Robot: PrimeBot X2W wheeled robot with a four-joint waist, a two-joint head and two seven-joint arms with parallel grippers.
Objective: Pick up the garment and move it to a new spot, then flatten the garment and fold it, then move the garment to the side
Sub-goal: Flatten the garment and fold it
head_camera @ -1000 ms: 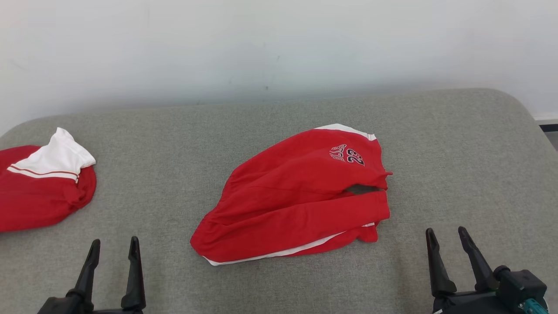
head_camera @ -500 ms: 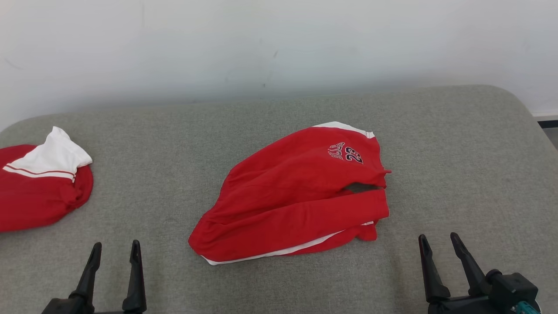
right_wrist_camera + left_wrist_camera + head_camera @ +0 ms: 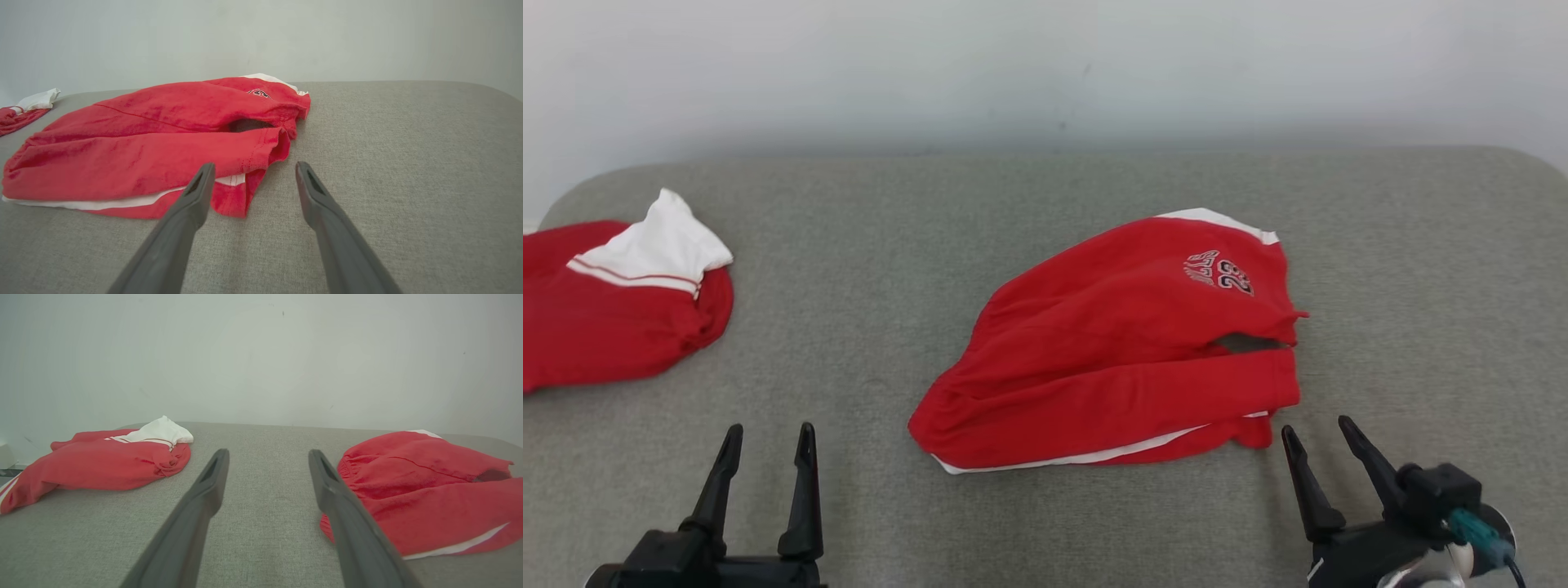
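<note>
A rumpled red garment (image 3: 1119,351) with white trim and a "23" logo lies mid-table on the grey cloth surface (image 3: 1045,523); it also appears in the left wrist view (image 3: 425,494) and the right wrist view (image 3: 151,147). My left gripper (image 3: 768,433) hovers open near the front edge, left of the garment, with nothing between its fingers. My right gripper (image 3: 1319,429) is open too, just off the garment's near right corner. In the right wrist view its fingertips (image 3: 208,168) sit close to that red corner hem.
A second red and white garment (image 3: 613,310) lies bunched at the table's far left edge, also in the left wrist view (image 3: 106,461). A pale wall (image 3: 1045,73) stands right behind the table. Bare grey cloth lies to the right of the middle garment.
The head camera has shifted, so the whole scene sits further right and higher. The right gripper has come a little closer to the garment's near right corner. Both grippers stay open.
</note>
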